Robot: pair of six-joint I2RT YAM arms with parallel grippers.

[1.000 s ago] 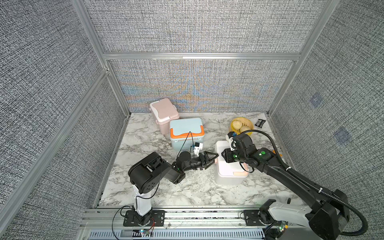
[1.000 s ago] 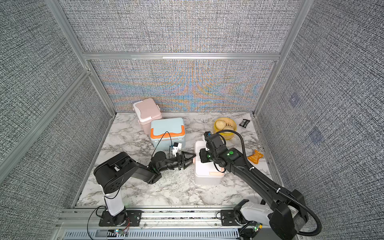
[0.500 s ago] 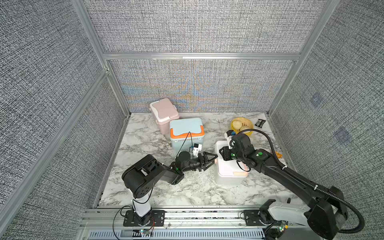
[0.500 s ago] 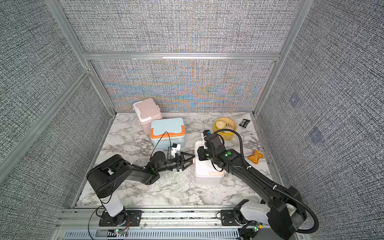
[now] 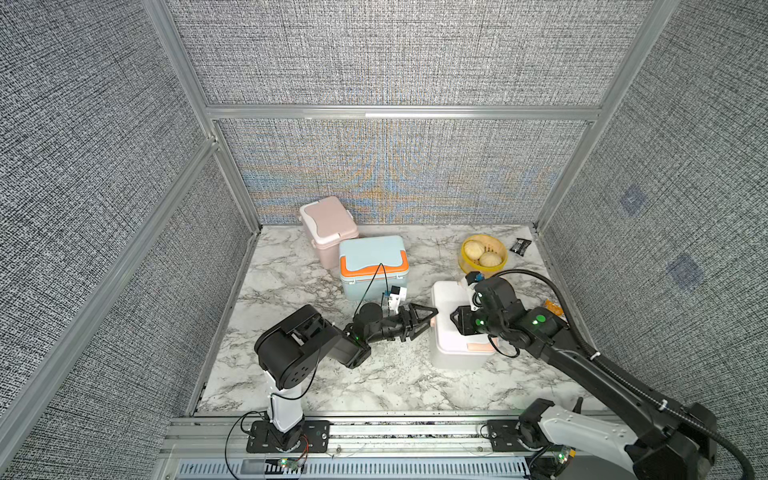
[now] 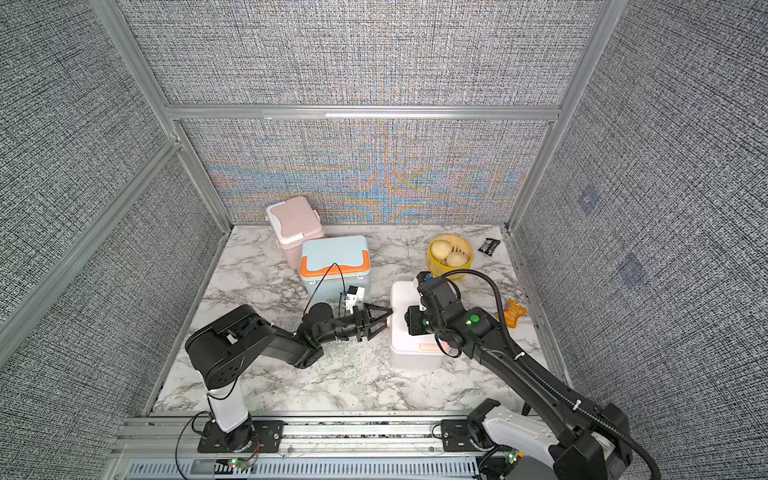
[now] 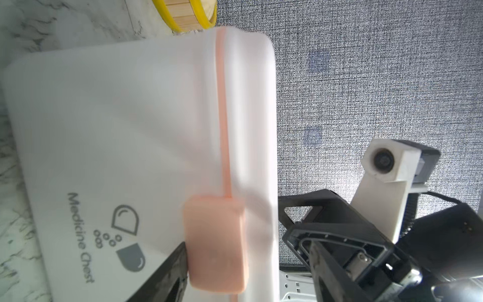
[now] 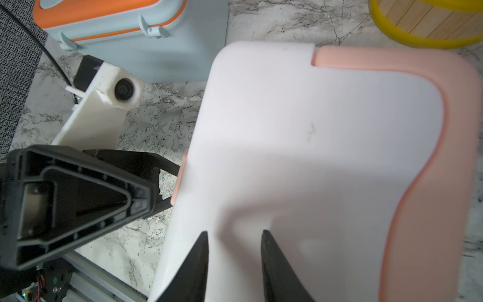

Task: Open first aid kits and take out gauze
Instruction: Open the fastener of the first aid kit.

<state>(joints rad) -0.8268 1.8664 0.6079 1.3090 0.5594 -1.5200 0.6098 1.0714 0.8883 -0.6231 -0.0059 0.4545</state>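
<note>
Mid-frame, the left hand [image 5: 433,319], spread wide, stays at the white kit [image 5: 453,353]'s peach latch [image 7: 217,245]; the right hand [image 8: 234,232] eases slightly apart over the still-shut lid [image 8: 313,130].

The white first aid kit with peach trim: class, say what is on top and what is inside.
Over the shut lid of the white kit hangs the right pincer, open and empty; contact is unclear. The lid covers the inside, so its contents are hidden.

Black arms [image 5: 307,349] are sitting on white bases [image 5: 286,409], trailing black cables [image 5: 536,275], showing green lights [image 5: 540,319] and white wrist cameras [image 5: 397,295].
</note>
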